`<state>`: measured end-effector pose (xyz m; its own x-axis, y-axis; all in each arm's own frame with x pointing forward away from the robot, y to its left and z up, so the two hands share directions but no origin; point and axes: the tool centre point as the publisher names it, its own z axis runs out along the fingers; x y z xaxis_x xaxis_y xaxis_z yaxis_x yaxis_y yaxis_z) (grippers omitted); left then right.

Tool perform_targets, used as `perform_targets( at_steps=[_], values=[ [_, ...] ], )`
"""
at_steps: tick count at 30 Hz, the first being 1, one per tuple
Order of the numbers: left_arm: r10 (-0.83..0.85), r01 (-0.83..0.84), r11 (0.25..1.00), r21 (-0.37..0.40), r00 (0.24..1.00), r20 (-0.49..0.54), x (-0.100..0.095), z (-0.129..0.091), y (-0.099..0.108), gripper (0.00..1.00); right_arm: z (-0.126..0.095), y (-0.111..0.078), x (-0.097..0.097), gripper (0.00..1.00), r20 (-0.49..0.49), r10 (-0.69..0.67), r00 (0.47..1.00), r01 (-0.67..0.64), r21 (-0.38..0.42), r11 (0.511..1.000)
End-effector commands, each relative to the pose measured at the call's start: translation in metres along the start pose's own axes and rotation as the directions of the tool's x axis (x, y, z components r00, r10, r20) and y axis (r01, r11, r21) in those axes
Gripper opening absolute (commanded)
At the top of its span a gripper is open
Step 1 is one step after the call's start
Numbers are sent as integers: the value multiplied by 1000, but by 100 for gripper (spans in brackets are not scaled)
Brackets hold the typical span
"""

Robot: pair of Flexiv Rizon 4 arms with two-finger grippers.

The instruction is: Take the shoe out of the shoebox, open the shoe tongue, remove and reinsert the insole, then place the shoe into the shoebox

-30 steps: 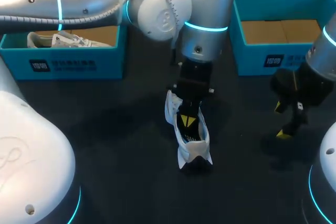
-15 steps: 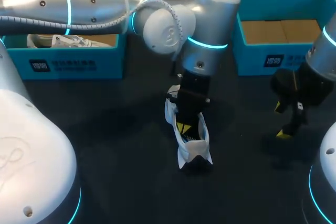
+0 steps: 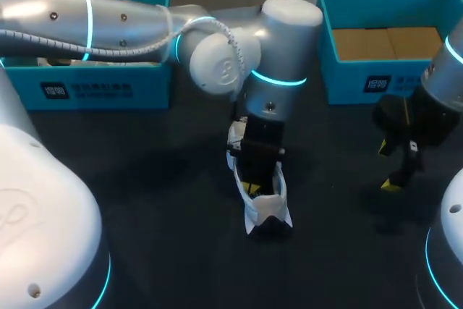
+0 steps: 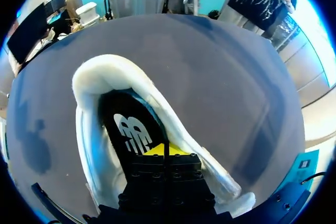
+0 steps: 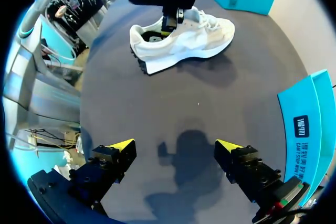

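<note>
Shoe (image 3: 268, 208) first: you have the white trainer standing on its sole on the dark bench (image 3: 145, 179). It is out in the open between the left shoebox (image 3: 94, 88) and the right shoebox (image 3: 376, 81), and it touches neither. Your left arm comes in across the middle and drops straight down onto it. The left gripper (image 4: 164, 149) is inside the shoe's opening. Its yellow tips are pressed together with only a thin seam between them, and they sit on the black insole (image 4: 128, 129) just short of its white logo. You cannot tell from these views whether any of the insole is pinched between them. The padded collar curves around ahead of the fingers. Your right gripper (image 5: 176, 153) hangs over bare bench, well apart from the shoe on its right, with its two fingers spread wide.
</note>
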<state>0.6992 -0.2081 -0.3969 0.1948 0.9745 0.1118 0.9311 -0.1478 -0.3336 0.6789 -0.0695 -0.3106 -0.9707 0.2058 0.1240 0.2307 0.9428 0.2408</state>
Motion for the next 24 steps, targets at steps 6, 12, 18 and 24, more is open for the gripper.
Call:
perform_targets(
  at_steps=[6, 12, 18, 24],
  values=[
    [-21, 24, 999, -34, 996, 81, -4, 4, 1, 0, 0, 0, 1, 100, 3, 0, 1000, 0, 1, 1000],
    [-7, 13, 997, -76, 997, 76, 1, -14, -3, 0, 0, 0, 1, 100, 3, 0, 1000, 0, 1, 1000],
    [-22, 27, 996, -84, 998, 57, -5, 6, 4, 0, 0, 0, 1, 100, 3, 0, 1000, 0, 1, 1000],
    [-53, 60, 992, -107, 996, 70, -12, 25, 18, 0, 0, 0, 1, 100, 3, 0, 1000, 0, 1, 1000]
  ],
)
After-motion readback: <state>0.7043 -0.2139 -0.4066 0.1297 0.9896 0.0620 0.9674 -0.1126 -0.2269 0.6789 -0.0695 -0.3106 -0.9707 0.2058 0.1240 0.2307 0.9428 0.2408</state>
